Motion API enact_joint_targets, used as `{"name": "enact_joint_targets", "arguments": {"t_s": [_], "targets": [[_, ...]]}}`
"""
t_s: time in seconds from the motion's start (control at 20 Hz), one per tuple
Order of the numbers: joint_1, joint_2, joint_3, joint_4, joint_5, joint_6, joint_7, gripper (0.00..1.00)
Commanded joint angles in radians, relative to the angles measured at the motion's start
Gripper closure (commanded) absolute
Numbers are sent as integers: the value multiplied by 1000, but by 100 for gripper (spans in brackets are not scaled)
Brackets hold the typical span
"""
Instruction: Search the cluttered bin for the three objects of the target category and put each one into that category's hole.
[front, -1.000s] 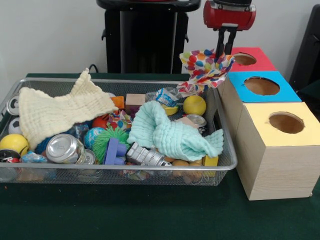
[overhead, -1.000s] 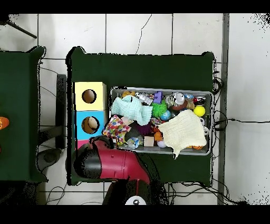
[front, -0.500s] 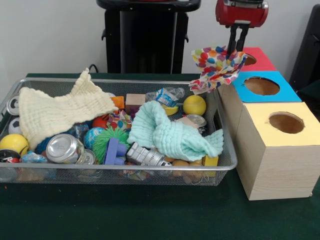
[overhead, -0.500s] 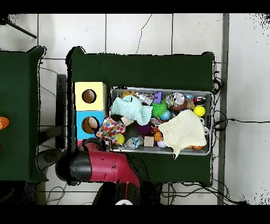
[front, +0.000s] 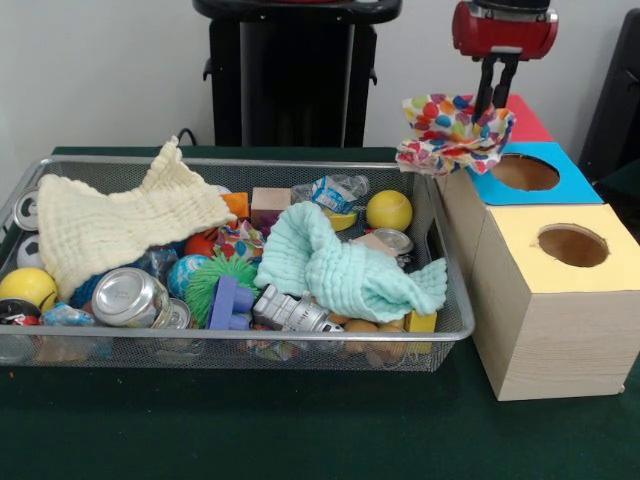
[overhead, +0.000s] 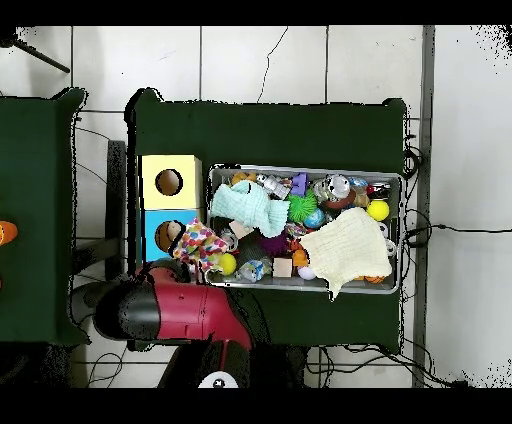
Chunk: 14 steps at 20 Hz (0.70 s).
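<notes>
My gripper (front: 493, 108) is shut on a white cloth with coloured dots (front: 455, 132), which hangs above the left edge of the blue box (front: 560, 187) and in front of the red box (front: 525, 120). In the overhead view the dotted cloth (overhead: 200, 245) covers part of the blue box's hole (overhead: 168, 234), and the red arm (overhead: 170, 310) hides the gripper. Two more cloths lie in the wire bin (front: 240, 345): a mint one (front: 345, 265) at its right and a cream one (front: 120, 225) at its left.
A yellow box with a round hole (front: 572, 245) stands nearest the camera in the row of boxes. The bin also holds cans (front: 128, 297), balls (front: 389, 210), a green spiky toy (front: 205, 280), blocks (front: 270, 205) and wrappers.
The gripper has carried the dotted cloth away from the bin's right end, rightwards in the front view, until it hangs over the blue and red boxes. The bin's contents have not moved.
</notes>
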Motion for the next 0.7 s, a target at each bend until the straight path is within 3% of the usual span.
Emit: {"name": "enact_joint_targets", "arguments": {"t_s": [0.05,0.35,0.7], "targets": [[6,65,16,-96,58,112,258,100],[32,112,10,-156,92,109,286,100],[30,73,-6,-196,120,214,288,100]]}}
